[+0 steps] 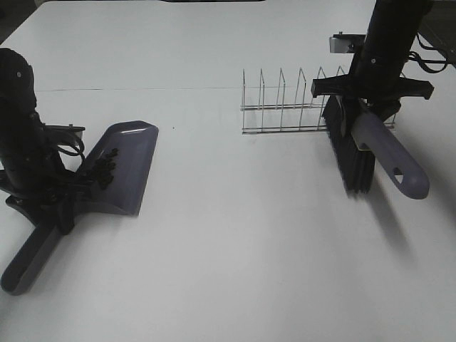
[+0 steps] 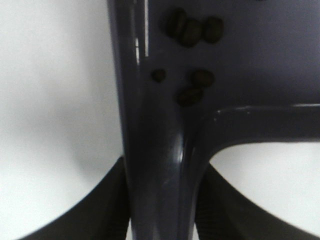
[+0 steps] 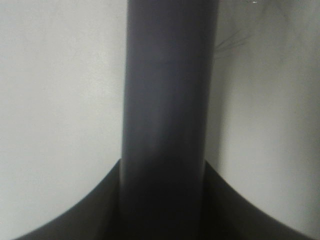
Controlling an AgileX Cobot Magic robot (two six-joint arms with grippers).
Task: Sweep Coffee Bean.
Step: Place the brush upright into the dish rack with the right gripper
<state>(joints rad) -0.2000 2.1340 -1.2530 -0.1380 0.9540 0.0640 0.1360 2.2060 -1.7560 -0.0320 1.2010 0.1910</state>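
A grey-purple dustpan (image 1: 125, 165) lies on the white table at the left, and the coffee beans (image 1: 105, 165) sit in a dark cluster at its back near the handle. My left gripper (image 1: 55, 203) is shut on the dustpan's handle (image 2: 162, 175); several coffee beans (image 2: 192, 32) show in the pan just past it. At the right, my right gripper (image 1: 367, 107) is shut on the brush handle (image 3: 167, 115). The brush (image 1: 390, 158) hangs tilted, its black bristles (image 1: 353, 160) down toward the table.
A clear wire dish rack (image 1: 292, 103) stands just left of the brush at the back right. Cables trail from the right arm (image 1: 427, 60) near the table's right edge. The table's far edge (image 1: 214, 2) runs along the top.
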